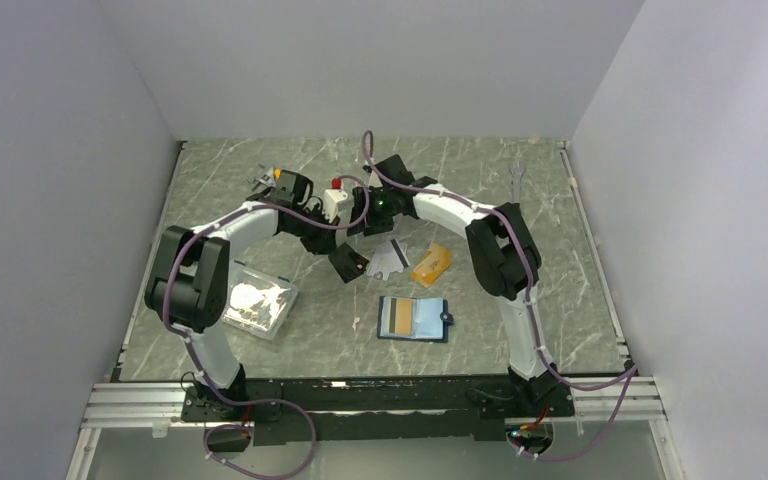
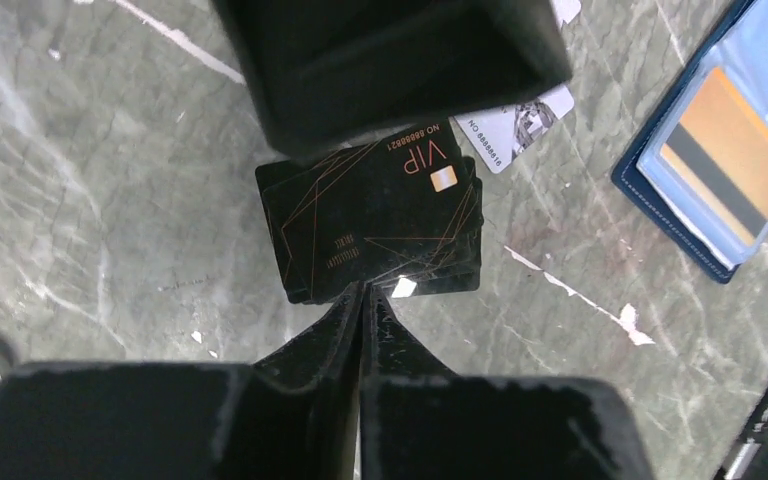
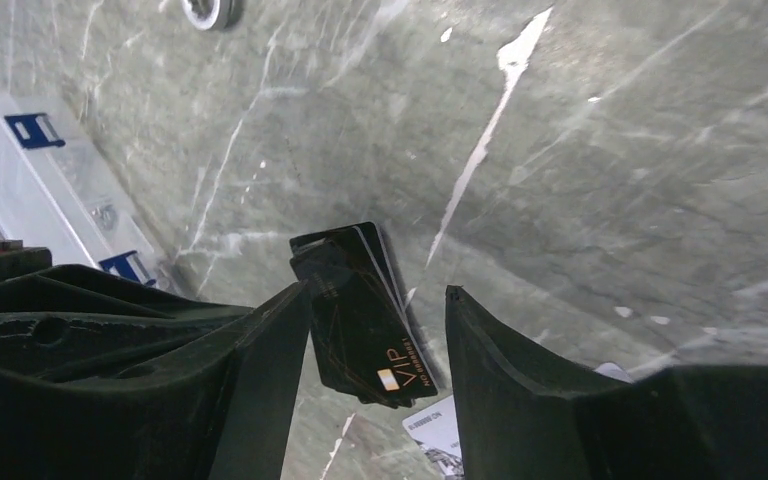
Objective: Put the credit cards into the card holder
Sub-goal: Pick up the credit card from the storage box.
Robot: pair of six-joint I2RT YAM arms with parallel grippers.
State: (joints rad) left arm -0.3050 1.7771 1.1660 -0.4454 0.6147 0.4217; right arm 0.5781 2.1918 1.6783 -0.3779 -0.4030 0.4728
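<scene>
left fingers (image 2: pixel 332 345) closed above black card (image 2: pixel 370 215) edge; right fingers (image 3: pixel 260 385) apart, straddling it, beyond the open card holder (image 1: pixel 426 320).

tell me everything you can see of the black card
The black card is a thin, glossy, plastic-looking rectangle with fine gold lines, a gold chip square and gold print reading VIP plus a number. The left tool is shut above one long edge, with the card lying flat on the marbled table. The right tool is open with a finger on either side; contact is unclear. The silver-white card lies just beyond.
</scene>
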